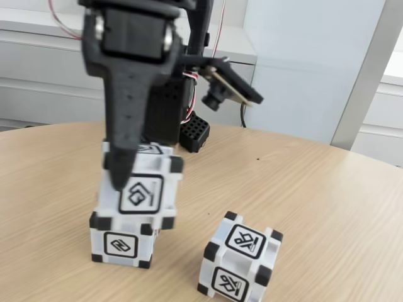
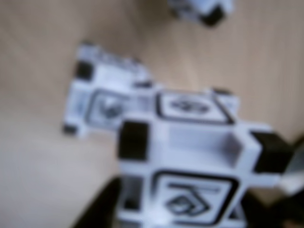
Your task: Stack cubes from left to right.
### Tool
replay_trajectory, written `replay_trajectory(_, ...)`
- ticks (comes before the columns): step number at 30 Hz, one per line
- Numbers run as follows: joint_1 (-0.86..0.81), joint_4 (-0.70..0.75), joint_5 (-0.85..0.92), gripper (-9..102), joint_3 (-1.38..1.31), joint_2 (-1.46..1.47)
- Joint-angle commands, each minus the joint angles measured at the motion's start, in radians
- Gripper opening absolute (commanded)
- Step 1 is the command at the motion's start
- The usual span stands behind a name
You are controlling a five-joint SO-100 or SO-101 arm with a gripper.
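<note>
Fixed view: on the wooden table (image 1: 327, 189) the black gripper (image 1: 126, 170) comes down from above, its jaws closed on the upper cube (image 1: 141, 189). That cube is held tilted in the air in front of the lower cube (image 1: 121, 244) at the near left, reaching past it a little to the right. A third cube (image 1: 240, 261) stands apart on the table at the near right. Behind the arm hangs a small camera (image 1: 214, 97) on a bracket.

Wrist view: the picture is blurred. The held cube (image 2: 190, 161) is nearest, the lower cube (image 2: 102, 102) lies beyond it to the left, and the third cube (image 2: 202, 9) shows at the top edge.
</note>
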State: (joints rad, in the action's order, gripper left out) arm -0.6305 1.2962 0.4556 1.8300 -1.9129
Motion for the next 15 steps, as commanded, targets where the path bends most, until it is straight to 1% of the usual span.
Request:
replay_trajectory(1,-0.014,-0.006,-0.006,12,-0.003,-0.043)
replay_trajectory(8,-0.015,0.012,-0.052,12,-0.003,-0.043)
replay_trajectory(13,-0.014,0.16,-0.014,12,-0.005,-0.044)
replay_trajectory(15,-0.014,0.196,-0.012,12,-0.014,-0.044)
